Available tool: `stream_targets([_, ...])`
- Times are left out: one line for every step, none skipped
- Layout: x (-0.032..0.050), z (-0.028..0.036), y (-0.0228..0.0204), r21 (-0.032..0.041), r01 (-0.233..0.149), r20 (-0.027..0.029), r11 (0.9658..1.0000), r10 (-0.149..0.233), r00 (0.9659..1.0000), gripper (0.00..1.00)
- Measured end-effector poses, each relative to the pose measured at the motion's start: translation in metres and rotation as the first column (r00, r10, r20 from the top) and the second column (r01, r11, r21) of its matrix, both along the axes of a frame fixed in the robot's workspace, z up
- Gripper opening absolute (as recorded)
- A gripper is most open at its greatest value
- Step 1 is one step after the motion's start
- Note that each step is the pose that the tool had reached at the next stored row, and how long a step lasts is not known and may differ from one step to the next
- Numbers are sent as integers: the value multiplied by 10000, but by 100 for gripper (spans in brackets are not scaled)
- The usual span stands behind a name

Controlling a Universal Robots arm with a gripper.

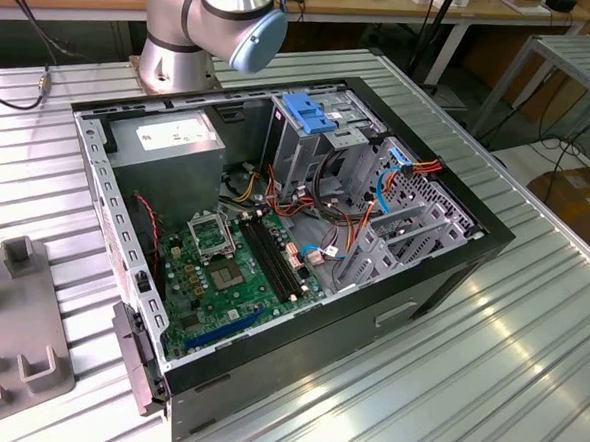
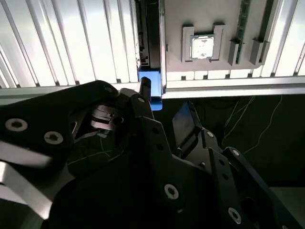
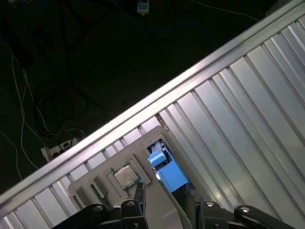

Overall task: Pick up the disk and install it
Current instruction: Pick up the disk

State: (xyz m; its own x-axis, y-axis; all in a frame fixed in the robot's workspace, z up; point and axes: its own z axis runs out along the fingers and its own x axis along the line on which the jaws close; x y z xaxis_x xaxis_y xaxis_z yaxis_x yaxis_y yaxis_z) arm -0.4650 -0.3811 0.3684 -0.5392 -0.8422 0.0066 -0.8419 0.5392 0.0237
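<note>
"Blue plastic; how many pieces do you count from your desk?"

"More than two; one is the carrier end of the disk [image 3: 167, 174] in the first wrist view; another is the handle block [image 1: 307, 112] atop the grey cage, inside the one open computer case [image 1: 296, 373] in the exterior view. I also count one grey fixture plate [image 3: 93, 186], one processor chip [image 3: 126, 175] seated in it, and one gripper [image 3: 164, 191] with two black fingers [image 2: 145, 114]."

"Where is the disk against the gripper?"

"It stands on edge in a slot of the fixture plate, on the ribbed metal table [image 3: 248, 105], near the table's edge; my gripper hovers over its blue end, which sits in the gap between the fingers; they are spread apart, not closed on it."

"Any writing?"

"One white label [image 1: 175, 134] on the power supply; too small for me to read."
</note>
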Motion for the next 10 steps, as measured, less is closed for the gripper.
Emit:
stream_targets([0, -10, 0, -1, -279, 5, 9996, 279, 9996, 46])
stream_targets([0, -17, 0, -1, -431, 6, 9991, 431, 9991, 46])
stream_targets([0, -26, 2, -2, -565, 7, 9984, 565, 9984, 46])
stream_targets([0, -36, 7, -2, -667, 8, 9978, 667, 9978, 46])
stream_targets([0, -48, 22, -2, -728, 7, 9973, 728, 9973, 46])
stream_targets([0, -59, 37, -1, -754, 7, 9972, 754, 9972, 46])
stream_targets([1, -76, 60, -2, -791, 7, 9969, 791, 9969, 46])
stream_targets([0, -107, 76, 0, -933, 12, 9956, 933, 9956, 46])
stream_targets([1, -119, 76, 0, -1083, 11, 9941, 1083, 9941, 46])
stream_targets([1, -130, 76, -1, -1267, 9, 9919, 1267, 9919, 46])
